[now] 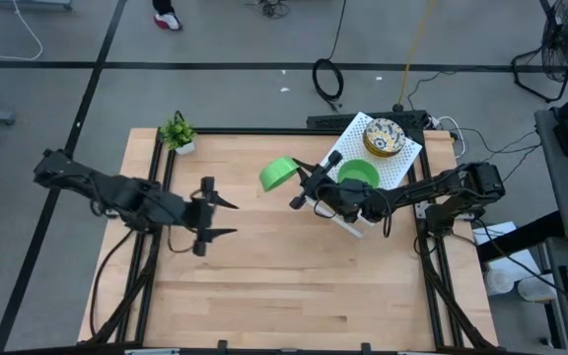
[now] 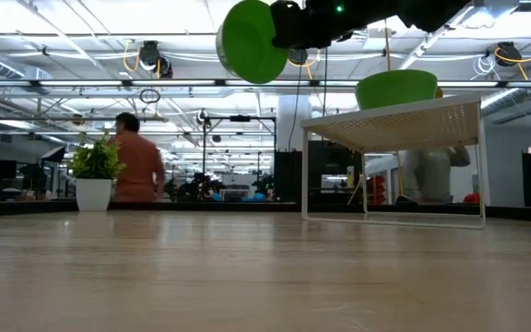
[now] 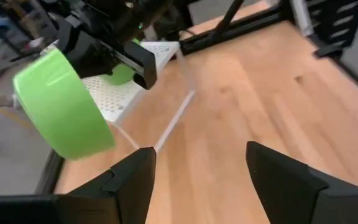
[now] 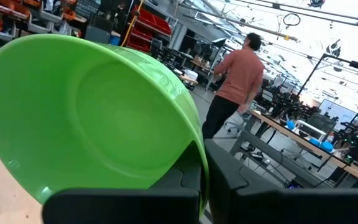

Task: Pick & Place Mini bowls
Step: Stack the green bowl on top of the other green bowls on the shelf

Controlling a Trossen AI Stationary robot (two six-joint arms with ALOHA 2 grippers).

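Observation:
A plain green mini bowl (image 1: pixel 278 175) is in my right gripper (image 1: pixel 300 188), lifted above the table's middle, left of a white perforated rack (image 1: pixel 398 164). It shows high up in the low view (image 2: pixel 251 41) and fills the right wrist view (image 4: pixel 92 118). On the rack sit another green bowl (image 1: pixel 359 174) and a floral cream-white bowl (image 1: pixel 384 136); whether more bowls are stacked under them does not show. My left gripper (image 1: pixel 223 217) is open and hovers over the table's left half, apart from everything. My right gripper holds the green bowl by its rim (image 4: pixel 197 149), pinched with one finger inside the hollow (image 4: pixel 182 180) and one outside (image 4: pixel 253 186). The fingers come about level from the table's right. The bowl is lifted clear and tipped on edge, its base (image 3: pixel 61 106) facing the table's far side.
A small potted plant (image 1: pixel 177 133) stands at the far left corner of the table. The rack stands on thin legs (image 2: pixel 302 171) at the far right. Bare wood (image 1: pixel 294 276) spreads across the middle and near side. A person (image 2: pixel 136 161) is in the room beyond.

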